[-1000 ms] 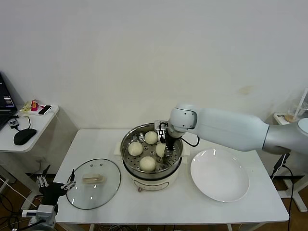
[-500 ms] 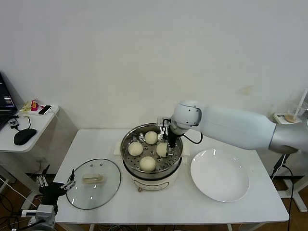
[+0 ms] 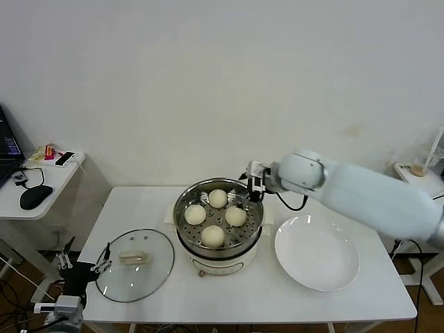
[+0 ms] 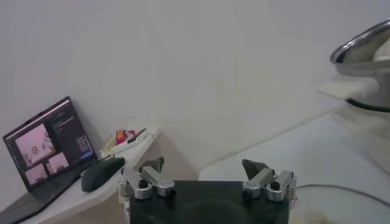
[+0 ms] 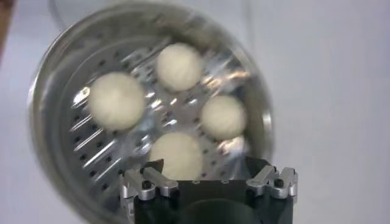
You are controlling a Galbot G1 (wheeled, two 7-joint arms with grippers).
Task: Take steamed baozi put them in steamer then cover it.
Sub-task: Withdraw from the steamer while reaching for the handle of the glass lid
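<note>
Flanking the steamer (image 3: pixel 218 225), a bare white plate (image 3: pixel 317 252) lies right and the cover (image 3: pixel 134 263) flat left. Four steamed baozi (image 3: pixel 216 216) sit on its perforated tray. The right gripper (image 3: pixel 254 182) hovers over the far rim, jaws released and empty; the left gripper (image 3: pixel 84 264) waits, jaws spread, just beside the cover.

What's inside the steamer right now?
Four buns sit on the perforated tray inside the steamer, uncovered. Whatever lies beneath the tray is hidden. The lid lies on the table.
</note>
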